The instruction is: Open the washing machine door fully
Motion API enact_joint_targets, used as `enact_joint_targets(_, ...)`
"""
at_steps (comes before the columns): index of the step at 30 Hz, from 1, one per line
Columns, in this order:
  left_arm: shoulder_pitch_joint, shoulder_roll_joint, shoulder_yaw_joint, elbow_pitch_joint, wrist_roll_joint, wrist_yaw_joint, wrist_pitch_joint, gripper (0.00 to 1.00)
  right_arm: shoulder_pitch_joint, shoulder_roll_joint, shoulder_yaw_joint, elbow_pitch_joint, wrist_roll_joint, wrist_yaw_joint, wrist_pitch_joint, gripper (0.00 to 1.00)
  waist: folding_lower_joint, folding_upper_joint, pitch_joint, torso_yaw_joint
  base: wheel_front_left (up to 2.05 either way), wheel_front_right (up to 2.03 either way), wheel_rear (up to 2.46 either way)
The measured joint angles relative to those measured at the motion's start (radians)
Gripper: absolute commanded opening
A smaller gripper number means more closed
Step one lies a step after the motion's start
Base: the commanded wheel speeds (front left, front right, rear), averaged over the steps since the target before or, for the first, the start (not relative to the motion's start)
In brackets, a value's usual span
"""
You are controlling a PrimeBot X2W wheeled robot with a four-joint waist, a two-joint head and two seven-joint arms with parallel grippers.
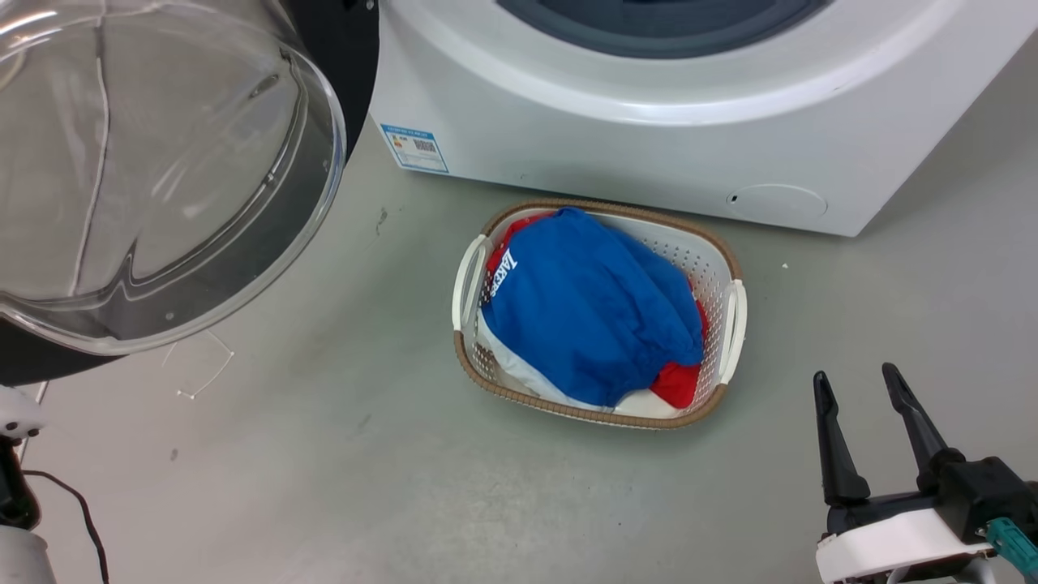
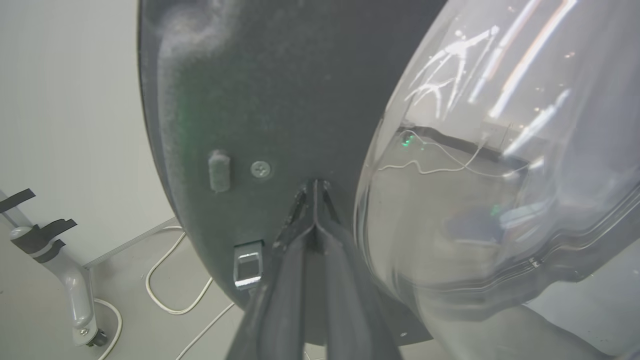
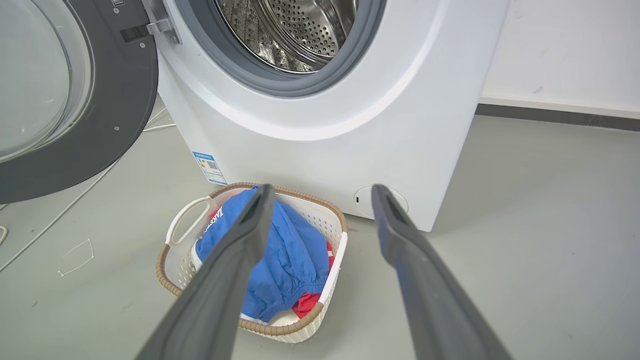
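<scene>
Now the white washing machine point(image 1: 649, 146) spans the top of the frame, the washing machine door point(image 1: 162, 162) stands swung out at upper left with its glass bowl bulging rightward, the left gripper point(image 2: 315, 187) has its fingers pressed together against the door's black inner face, and the right gripper point(image 1: 855, 373) hangs with fingers parted at lower right.

One door point(image 3: 127, 95), one basket point(image 1: 722, 268), two claws point(image 1: 858, 381) point(image 2: 315, 187)

Grey floor point(image 1: 324, 487), white wall point(image 3: 565, 45), dark skirting point(image 3: 560, 118)
</scene>
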Motion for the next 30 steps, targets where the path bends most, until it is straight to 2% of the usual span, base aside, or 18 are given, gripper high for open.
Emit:
enact_joint_targets(9,0.052,-0.001,0.005,-0.012,0.066,-0.034,0.000,0.00,0.027,0.008,0.002,0.011,0.006,0.000,0.000,1.00,0.0000,0.0000,-0.082,-0.010,0.00,0.00,0.00)
enact_joint_targets(18,0.170,-0.014,-0.032,-0.120,0.119,-0.057,0.000,0.00,0.091,0.011,0.008,0.013,0.042,0.000,0.000,1.00,-0.0001,0.0000,-0.211,-0.024,0.00,0.00,0.00)
enact_joint_targets(22,0.235,-0.044,-0.072,-0.201,0.138,-0.061,0.000,0.00,0.121,0.012,0.007,0.006,0.052,0.000,0.000,1.00,-0.0001,0.0000,-0.273,-0.035,0.00,0.00,0.00)
enact_joint_targets(30,0.342,-0.163,-0.196,-0.398,0.174,-0.066,0.000,0.00,0.147,0.012,-0.013,-0.038,0.058,0.000,0.000,1.00,-0.0002,0.0000,-0.344,-0.073,0.00,0.00,0.00)
